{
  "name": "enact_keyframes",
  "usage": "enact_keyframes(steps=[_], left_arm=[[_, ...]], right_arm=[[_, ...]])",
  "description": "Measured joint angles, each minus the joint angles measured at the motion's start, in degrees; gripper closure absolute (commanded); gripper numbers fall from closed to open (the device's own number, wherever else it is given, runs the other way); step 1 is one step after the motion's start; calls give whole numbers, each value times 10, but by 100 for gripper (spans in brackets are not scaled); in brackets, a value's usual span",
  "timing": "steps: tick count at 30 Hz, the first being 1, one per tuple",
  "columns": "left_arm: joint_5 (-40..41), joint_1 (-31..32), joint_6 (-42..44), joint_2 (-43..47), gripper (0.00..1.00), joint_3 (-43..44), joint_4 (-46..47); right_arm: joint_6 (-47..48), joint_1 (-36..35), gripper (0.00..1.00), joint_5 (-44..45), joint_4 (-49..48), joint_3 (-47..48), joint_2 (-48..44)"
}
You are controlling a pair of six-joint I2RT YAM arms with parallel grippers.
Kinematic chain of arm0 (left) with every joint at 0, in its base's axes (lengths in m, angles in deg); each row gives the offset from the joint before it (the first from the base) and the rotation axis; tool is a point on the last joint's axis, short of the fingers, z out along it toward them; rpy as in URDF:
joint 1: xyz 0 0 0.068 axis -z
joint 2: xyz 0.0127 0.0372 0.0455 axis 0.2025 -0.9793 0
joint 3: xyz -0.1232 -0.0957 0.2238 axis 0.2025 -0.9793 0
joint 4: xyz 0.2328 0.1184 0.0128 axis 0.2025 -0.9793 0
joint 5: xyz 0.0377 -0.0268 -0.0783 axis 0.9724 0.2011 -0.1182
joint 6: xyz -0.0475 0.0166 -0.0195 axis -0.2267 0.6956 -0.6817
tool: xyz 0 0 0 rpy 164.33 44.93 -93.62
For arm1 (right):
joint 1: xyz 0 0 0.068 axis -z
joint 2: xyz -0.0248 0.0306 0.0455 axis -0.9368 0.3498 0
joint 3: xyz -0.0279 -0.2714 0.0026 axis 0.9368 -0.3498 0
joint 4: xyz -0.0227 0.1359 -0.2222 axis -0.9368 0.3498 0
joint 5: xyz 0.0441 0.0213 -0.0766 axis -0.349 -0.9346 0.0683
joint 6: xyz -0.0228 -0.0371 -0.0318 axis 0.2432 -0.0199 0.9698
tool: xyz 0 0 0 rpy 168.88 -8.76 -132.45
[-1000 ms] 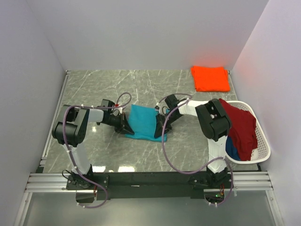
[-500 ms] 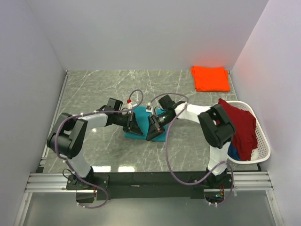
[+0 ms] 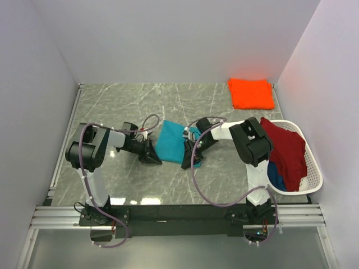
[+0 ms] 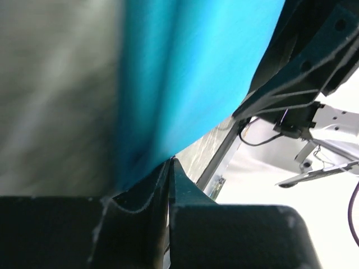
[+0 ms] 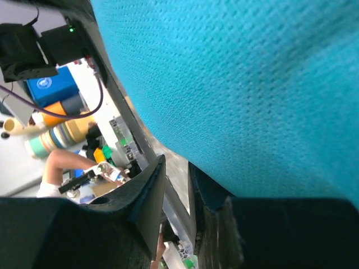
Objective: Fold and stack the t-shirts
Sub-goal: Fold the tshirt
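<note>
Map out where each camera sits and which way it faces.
Top external: above and behind the robot, looking down on the table; left gripper and right gripper show, flanking the teal t-shirt.
Left wrist: on that wrist, looking past its own shut fingers at teal cloth.
Right wrist: likewise, its parted fingers over the cloth.
Shared: all three see the teal t-shirt.

Blue shirt (image 3: pixel 274 175) — mostly under the dark red shirt (image 3: pixel 287 148), inside the basket (image 3: pixel 317 180)

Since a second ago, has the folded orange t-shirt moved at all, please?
No. The orange t-shirt still lies in the far right corner of the table, beyond the laundry basket.
</note>
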Motion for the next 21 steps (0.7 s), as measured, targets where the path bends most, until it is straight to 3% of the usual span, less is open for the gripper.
enact_keyframes(steps=[9,14,17,21], left_arm=[[-34,-39,35,4,91,-24,-7],[-74,-35,69,86,91,-38,-24],[-83,-15,70,151,90,-17,-8],[-62,48,34,166,89,23,79]], right_arm=[[95,30,72,58,118,9,-21],[205,26,70,95,213,78,-25],[255,27,68,80,244,107,-48],[258,37,68,41,238,97,-110]])
